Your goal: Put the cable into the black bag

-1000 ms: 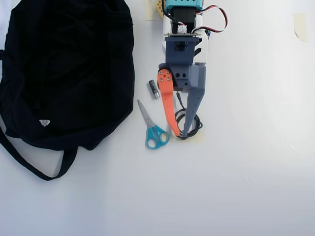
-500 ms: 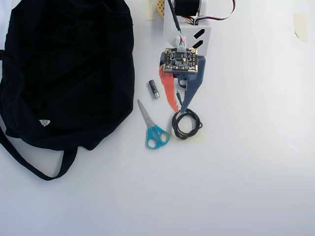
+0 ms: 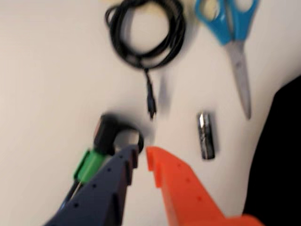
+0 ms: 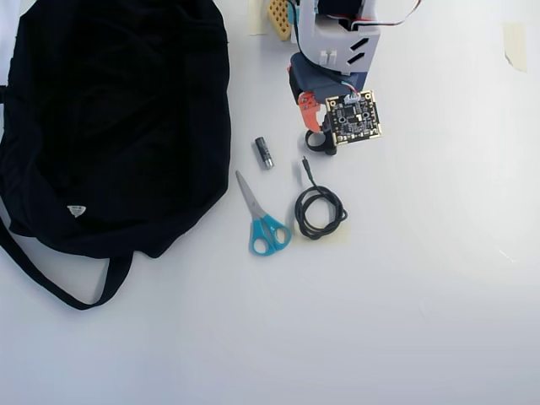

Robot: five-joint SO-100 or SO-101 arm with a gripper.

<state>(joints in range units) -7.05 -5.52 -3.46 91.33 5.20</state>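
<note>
The cable (image 3: pixel 141 60) is a thin black cord in a round coil at the top of the wrist view, its plug end (image 3: pixel 150 101) pointing toward my gripper. In the overhead view the cable (image 4: pixel 298 211) lies below my arm, right of the scissors. My gripper (image 3: pixel 141 151) has a dark blue and an orange finger (image 4: pixel 309 108). Its jaws stand a narrow gap apart and hold nothing, just short of the plug. The black bag (image 4: pixel 118 118) lies far left in the overhead view and shows at the right edge of the wrist view (image 3: pixel 282 155).
A black-and-green pen with a ring (image 3: pixel 106 141) lies under the blue finger. A small dark battery (image 3: pixel 206 135) lies right of the gripper in the wrist view. Blue-handled scissors (image 4: pixel 263 224) lie between bag and cable. The bag's strap (image 4: pixel 59 283) loops at the lower left.
</note>
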